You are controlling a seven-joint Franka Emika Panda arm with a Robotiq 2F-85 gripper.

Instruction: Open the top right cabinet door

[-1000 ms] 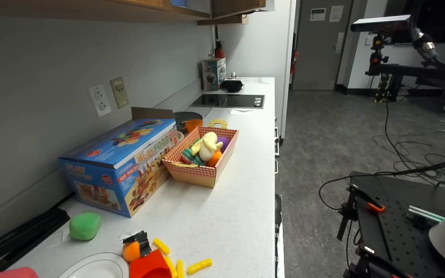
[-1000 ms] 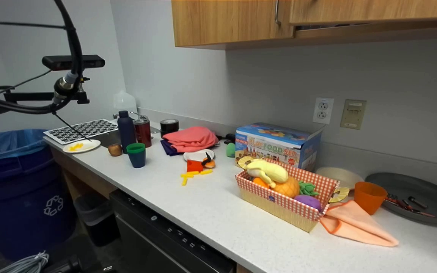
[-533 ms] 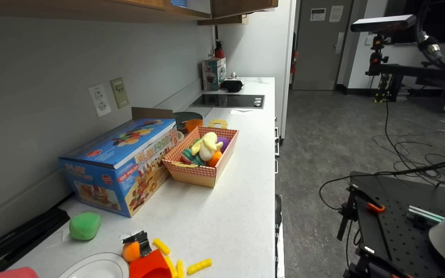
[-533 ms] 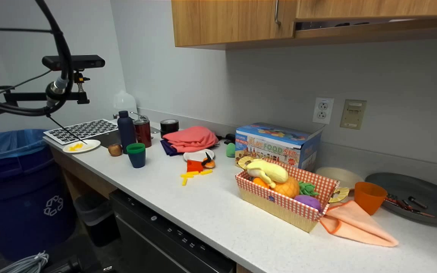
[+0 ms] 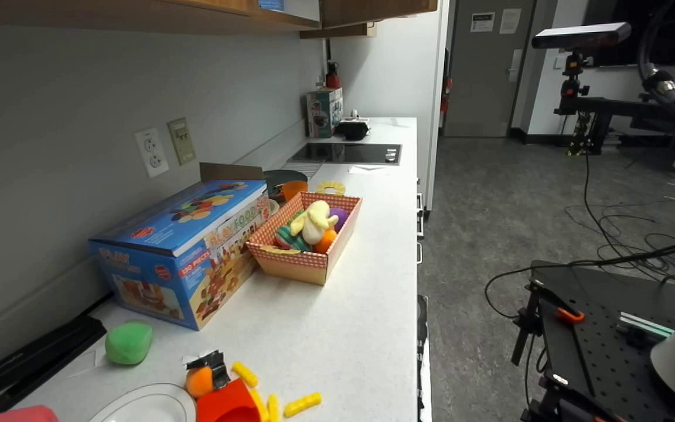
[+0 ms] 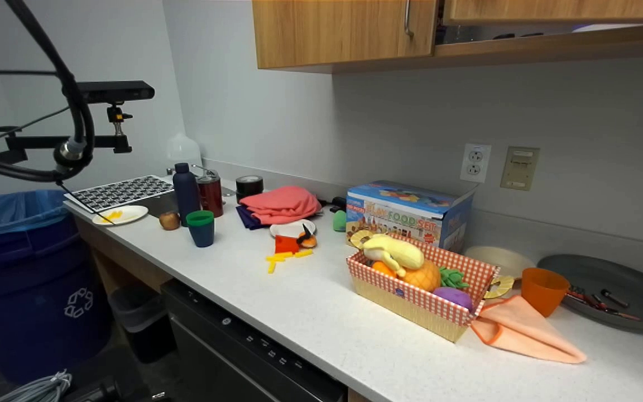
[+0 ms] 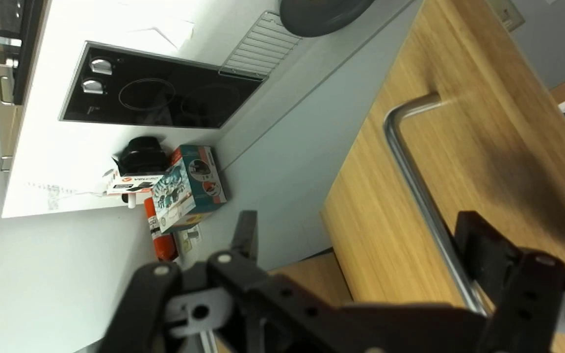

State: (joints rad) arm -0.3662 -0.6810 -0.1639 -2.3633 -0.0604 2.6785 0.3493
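The top right cabinet door [image 5: 381,12] is a light-brown wooden panel standing partly open; its lower part also shows in an exterior view [image 6: 564,10], with a gap between it and the cabinet. In the wrist view the door's face [image 7: 385,235] fills the right side and carries a metal bar handle [image 7: 421,198]. My gripper [image 7: 358,233] is open, with its fingers wide apart. The handle runs between them, close along the right finger [image 7: 483,250]; whether they touch I cannot tell. The left finger [image 7: 246,233] is clear of the handle. Both exterior views miss the gripper.
A neighbouring cabinet door [image 6: 344,30] is shut. Below stand a play-food box [image 6: 405,215], a checked basket [image 6: 405,304] and a dark pan [image 6: 623,290]. A tall white panel [image 5: 396,70] stands beyond the door. My arm's cable [image 6: 78,111] hangs near a mounted camera [image 6: 115,92].
The door has swung further outward, and the gap below it shows more of the cabinet's inside. The arm's cable has moved away from the cabinets. Things on the counter have not moved.
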